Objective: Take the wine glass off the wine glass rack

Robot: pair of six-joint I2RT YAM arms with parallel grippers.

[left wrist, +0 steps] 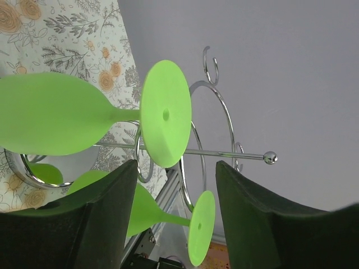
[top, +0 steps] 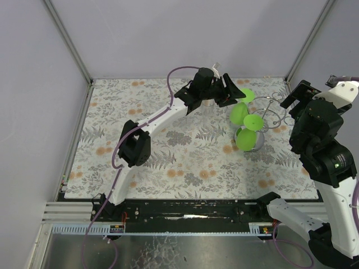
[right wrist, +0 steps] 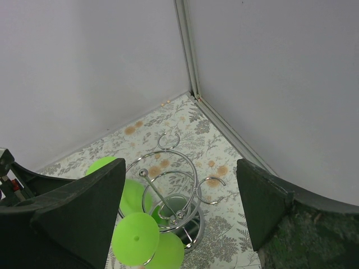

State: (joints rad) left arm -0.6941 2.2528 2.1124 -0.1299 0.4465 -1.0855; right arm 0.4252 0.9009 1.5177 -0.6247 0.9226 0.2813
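As the left arm (top: 151, 120) stretches across the floral tabletop (top: 168, 162) to the wine glass rack (top: 269, 115), the approach step looks to be in hand, with no glass off yet.

Standing near the far right corner, the rack carries green glasses (top: 247, 140) hung bowl-down by their feet on its looped arms. The right arm (top: 325, 151) is raised beside it, its right hand (right wrist: 180, 168) released, fingers wide, looking down on the rack. The left hand (left wrist: 176, 179) sits level with the nearest wine glass (left wrist: 56, 115), fingers spread and grasping nothing, the glass's foot just beyond the fingertips. Next, by this reading, it must close on the stem, then slide the foot outward along the loop.
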